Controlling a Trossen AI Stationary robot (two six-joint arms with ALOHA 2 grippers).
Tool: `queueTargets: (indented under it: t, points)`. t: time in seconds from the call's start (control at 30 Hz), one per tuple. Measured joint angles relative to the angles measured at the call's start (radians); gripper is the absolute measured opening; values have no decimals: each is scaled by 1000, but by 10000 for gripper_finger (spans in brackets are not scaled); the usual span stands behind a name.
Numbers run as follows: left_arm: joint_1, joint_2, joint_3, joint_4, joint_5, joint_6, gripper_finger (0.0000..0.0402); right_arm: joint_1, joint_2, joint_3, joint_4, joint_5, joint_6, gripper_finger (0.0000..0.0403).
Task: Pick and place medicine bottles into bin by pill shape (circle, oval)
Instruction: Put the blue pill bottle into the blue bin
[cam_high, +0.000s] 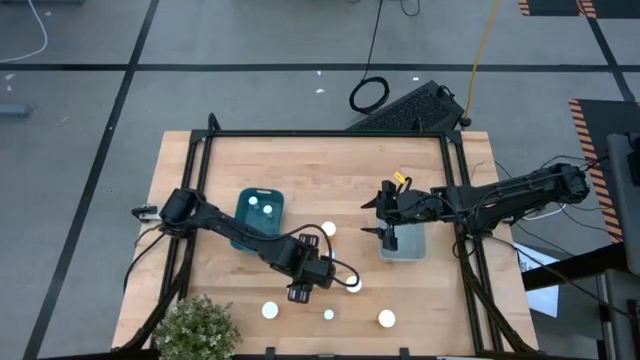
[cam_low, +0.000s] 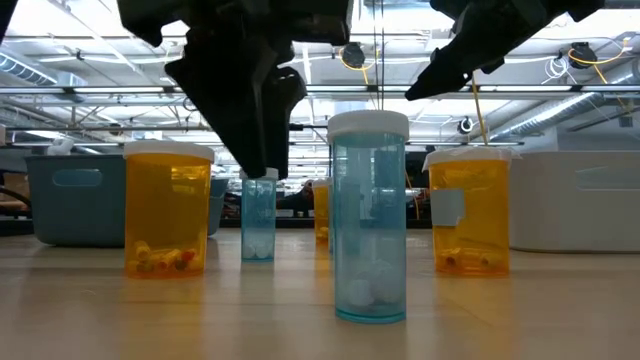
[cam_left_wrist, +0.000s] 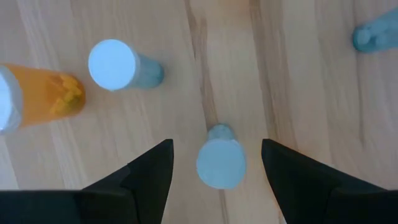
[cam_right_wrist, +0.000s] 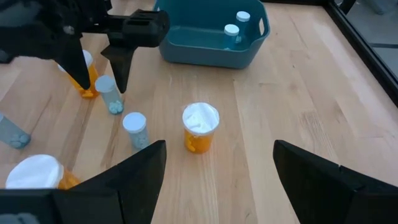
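The left gripper (cam_left_wrist: 214, 158) hangs open over the front of the table (cam_high: 300, 160), its fingers on either side of a slim clear-blue bottle (cam_left_wrist: 219, 158) without touching it. Other medicine bottles stand around it, among them an amber bottle (cam_low: 167, 208) holding small pills and a blue bottle (cam_low: 369, 215) with white round ones. No label is readable. The right gripper (cam_high: 385, 215) is open above the grey bin (cam_high: 402, 245). Two bottles lie in the teal bin (cam_right_wrist: 211, 37).

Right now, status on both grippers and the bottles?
Left gripper open, straddling a small blue bottle. Right gripper open over the grey bin. Two bottles in teal bin.
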Motion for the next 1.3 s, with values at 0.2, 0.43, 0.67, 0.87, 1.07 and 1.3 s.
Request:
queueTargets:
  t: [0.2, 0.43, 0.67, 0.87, 1.07, 1.3]
  points:
    - [0, 1, -14, 12, -1, 2, 245, 0, 0, 0, 0, 0, 0, 288]
    - [0, 2, -46, 18, -17, -3, 245, 0, 0, 0, 0, 0, 0, 288]
    - [0, 1, -45, 26, -36, -4, 245, 0, 0, 0, 0, 0, 0, 288]
    - [0, 1, -45, 26, -43, -3, 212, 0, 0, 0, 0, 0, 0, 288]
    - [0, 1, -45, 25, -42, 2, 149, 0, 0, 0, 0, 0, 0, 288]
    - [0, 1, -45, 23, -42, 10, 125, 0, 0, 0, 0, 0, 0, 288]
